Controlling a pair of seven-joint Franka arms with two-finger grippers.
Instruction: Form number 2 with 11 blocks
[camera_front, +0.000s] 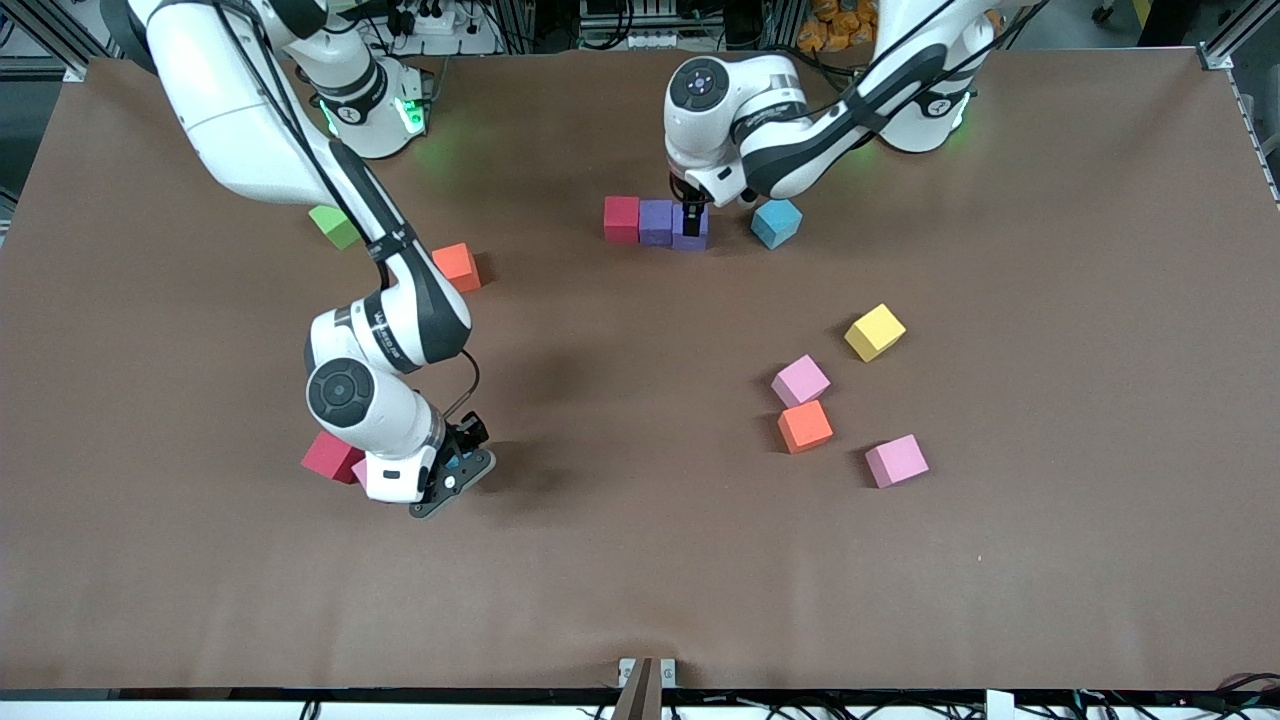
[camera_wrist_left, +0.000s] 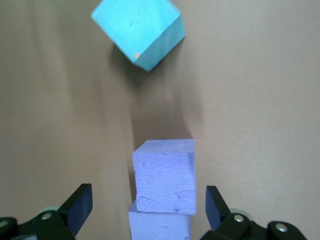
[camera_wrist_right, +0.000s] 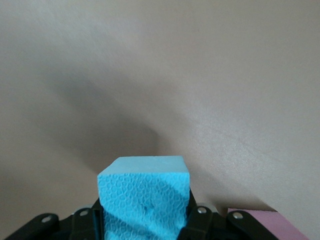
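Front view: the table (camera_front: 640, 580) is cut off at its edges, and my right arm's wrist covers only part of my right gripper (camera_wrist_right: 143, 222) from that camera. The same wrist hides a small part of a red block (camera_front: 328, 456) and all but a sliver of a pink block (camera_front: 359, 470) beside it, at the right arm's end of the table.

Right wrist view: the fingers (camera_wrist_right: 192, 220) press both sides of the gripped light blue block (camera_wrist_right: 144, 192). It is lifted. A pink corner shows just beside it.

My left gripper (camera_wrist_left: 147, 205) is open, low over a row of three touching blocks: red row block (camera_front: 621, 219), middle purple block (camera_front: 655, 221), end purple block (camera_wrist_left: 164, 175). The fingers (camera_wrist_left: 80, 205) straddle the end purple block, clear of its sides.

The free light blue block (camera_front: 776, 222) lies near that end, turned askew.

Loose, nearer the camera:
- yellow block (camera_front: 874, 331)
- upper pink block (camera_front: 800, 380), touching the orange block (camera_front: 804, 426)
- lone pink block (camera_front: 896, 460)

A red-orange block (camera_front: 458, 266) and a green cube (camera_front: 335, 226) lie partly under my right arm.
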